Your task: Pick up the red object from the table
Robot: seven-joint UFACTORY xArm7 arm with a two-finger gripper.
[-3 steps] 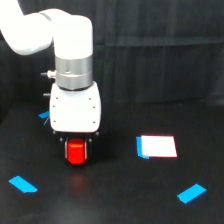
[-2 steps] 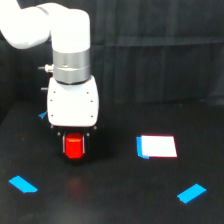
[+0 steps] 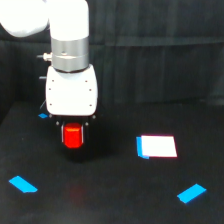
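The red object (image 3: 73, 136) is a small bright red stubby block with an orange-tinted top. It hangs between the dark fingers under the white arm head, a little above the black table (image 3: 115, 200). My gripper (image 3: 73, 140) is shut on it, with a finger on each side. A faint reddish reflection lies on the table below it. The block's lower edge stands out against the dark shadow beneath.
A white card with a blue edge (image 3: 157, 146) lies toward the exterior view's right of the gripper. Blue tape strips lie at the front left (image 3: 22, 184), the front right (image 3: 191, 193) and behind the arm (image 3: 44, 116). A dark curtain backs the scene.
The arm has risen with the red object held between its fingers, so the block has lifted off the table. The card and the tape strips have not moved.
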